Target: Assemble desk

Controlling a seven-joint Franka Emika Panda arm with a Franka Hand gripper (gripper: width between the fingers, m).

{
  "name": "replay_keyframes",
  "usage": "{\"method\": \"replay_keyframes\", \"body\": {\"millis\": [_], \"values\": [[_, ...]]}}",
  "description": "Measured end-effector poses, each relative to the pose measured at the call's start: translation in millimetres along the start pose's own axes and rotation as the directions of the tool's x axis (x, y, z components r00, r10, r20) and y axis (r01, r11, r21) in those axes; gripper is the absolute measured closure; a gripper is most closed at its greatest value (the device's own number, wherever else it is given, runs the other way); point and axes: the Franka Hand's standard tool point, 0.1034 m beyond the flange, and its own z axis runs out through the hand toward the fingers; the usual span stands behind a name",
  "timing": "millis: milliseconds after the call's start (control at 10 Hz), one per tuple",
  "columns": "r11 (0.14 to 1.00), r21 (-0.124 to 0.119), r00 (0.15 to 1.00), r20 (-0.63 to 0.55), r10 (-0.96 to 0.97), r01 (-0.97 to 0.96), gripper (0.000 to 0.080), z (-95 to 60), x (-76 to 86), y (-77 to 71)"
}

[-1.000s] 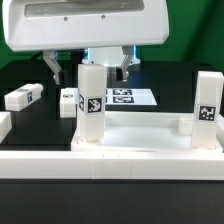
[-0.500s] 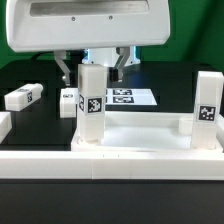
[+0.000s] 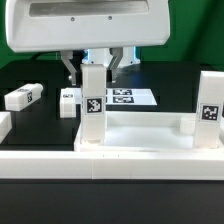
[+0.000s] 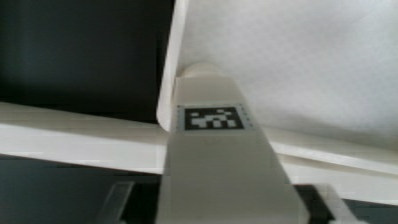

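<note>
Squarely above the desk top (image 3: 140, 137), we see the gripper (image 3: 93, 78) straddling the head of an upright leg (image 3: 92, 118), one finger on each side of it. The jaws stand narrow, the fingertips (image 3: 76, 80) just beside the leg's side faces; whether they actually press on it we cannot tell from either view. That leg stands at the desk top's corner on the exterior view's left, a black-and-white tag (image 3: 93, 104) facing the camera. A second upright leg (image 3: 208, 112) stands at the corner on the exterior view's right, well apart from the arm and bearing a tag of its own. Behind the desk top, on the black table (image 3: 170, 80), we find a loose leg (image 3: 22, 97) lying flat toward the exterior view's left, another loose leg (image 3: 68, 98) near the straddled one, and the marker board (image 3: 125, 97) lying flat behind it. From the wrist view we look down the length of the upright leg (image 4: 217, 170), its tag (image 4: 214, 118) plain, with the white desk top (image 4: 302, 70) beyond it and the dark table alongside.
</note>
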Motion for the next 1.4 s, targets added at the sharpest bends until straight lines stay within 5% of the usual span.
{"method": "replay_keyframes", "body": {"millis": [500, 700, 900, 1400], "values": [[0.855, 0.047, 0.856, 0.008, 0.517, -0.517, 0.0509, 1.2, 1.1, -7.2], [0.755, 0.044, 0.756, 0.016, 0.654, -0.654, 0.0509, 1.6, 0.9, -8.1], [0.568, 0.036, 0.569, 0.029, 0.822, -0.822, 0.0509, 2.8, 1.3, -12.0], [0.291, 0.033, 0.293, 0.048, 0.955, -0.956, 0.0509, 3.4, 2.6, -16.1]]}}
